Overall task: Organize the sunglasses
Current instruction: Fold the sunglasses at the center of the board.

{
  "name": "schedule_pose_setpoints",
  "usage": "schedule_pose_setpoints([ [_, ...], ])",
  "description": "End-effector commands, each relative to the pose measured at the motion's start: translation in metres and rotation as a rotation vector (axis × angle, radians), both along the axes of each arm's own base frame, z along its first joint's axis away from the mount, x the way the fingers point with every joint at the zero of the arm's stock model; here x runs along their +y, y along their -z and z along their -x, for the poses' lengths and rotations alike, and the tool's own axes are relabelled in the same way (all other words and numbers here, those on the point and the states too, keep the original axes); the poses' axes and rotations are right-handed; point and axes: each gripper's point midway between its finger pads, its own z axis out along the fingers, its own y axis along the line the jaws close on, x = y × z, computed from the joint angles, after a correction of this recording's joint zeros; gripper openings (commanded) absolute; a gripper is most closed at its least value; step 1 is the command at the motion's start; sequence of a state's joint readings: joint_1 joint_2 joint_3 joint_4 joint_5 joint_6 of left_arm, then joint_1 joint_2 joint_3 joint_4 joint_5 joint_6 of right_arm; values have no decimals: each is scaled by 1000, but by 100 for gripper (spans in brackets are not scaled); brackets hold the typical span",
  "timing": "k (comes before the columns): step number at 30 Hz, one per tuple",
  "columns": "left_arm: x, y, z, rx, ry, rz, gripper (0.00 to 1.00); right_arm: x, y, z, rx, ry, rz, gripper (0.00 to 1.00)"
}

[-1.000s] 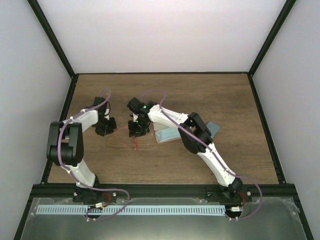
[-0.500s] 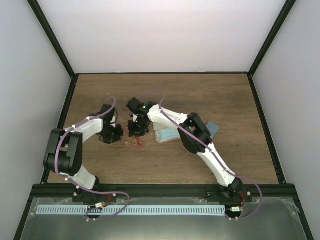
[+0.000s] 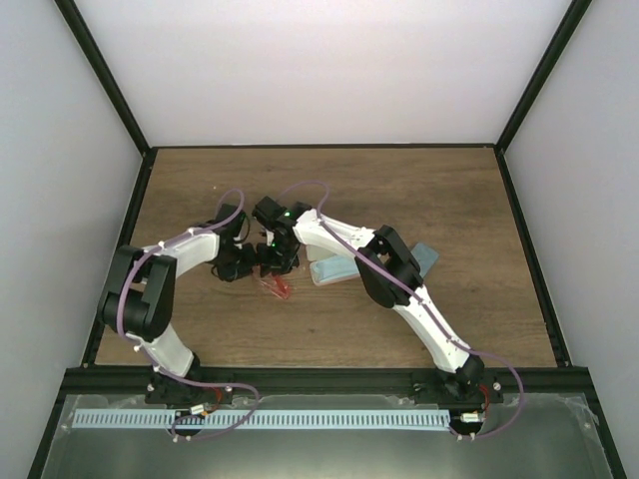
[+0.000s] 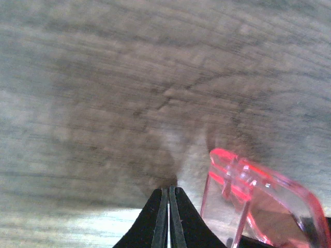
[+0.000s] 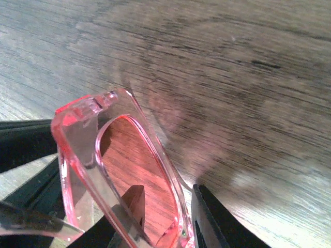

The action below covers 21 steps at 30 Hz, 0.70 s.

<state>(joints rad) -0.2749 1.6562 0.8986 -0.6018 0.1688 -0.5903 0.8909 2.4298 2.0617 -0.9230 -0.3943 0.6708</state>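
Note:
One pair of sunglasses (image 5: 135,161), pink-framed with a reddish lens, stands on edge between the jaws of my right gripper (image 5: 166,219), which is shut on its frame just above the wooden table. In the top view the sunglasses (image 3: 277,285) hang below the right gripper (image 3: 276,263) at the table's middle left. My left gripper (image 3: 243,267) sits right beside it, on its left. In the left wrist view the left gripper (image 4: 169,192) is shut with nothing visible between its fingers, and the sunglasses' (image 4: 258,182) corner shows just to its right. No second pair shows.
A pale blue oblong case (image 3: 334,270) lies just right of the grippers, partly under the right arm. A light blue cloth (image 3: 427,255) pokes out behind that arm's elbow. Black frame rails (image 3: 130,230) border the table.
My left gripper has swung right across the table until it nearly touches the right gripper. The sunglasses' loose arm, first stretched toward the left, now sits drawn in under the right gripper.

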Motion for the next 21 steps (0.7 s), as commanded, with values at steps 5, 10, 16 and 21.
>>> schedule_pose_setpoints([
  [5,-30,12,-17,27,13,45,4,23,-11,20,-1,-54,-80,26],
  [10,-31,21,-18,44,3,45,4,17,-20,22,-26,-58,-82,31],
  [16,-31,21,-19,42,7,44,4,2,-24,18,-75,-43,-31,61],
  [21,-24,13,-19,21,12,20,4,-3,-34,14,-120,-26,-26,69],
])
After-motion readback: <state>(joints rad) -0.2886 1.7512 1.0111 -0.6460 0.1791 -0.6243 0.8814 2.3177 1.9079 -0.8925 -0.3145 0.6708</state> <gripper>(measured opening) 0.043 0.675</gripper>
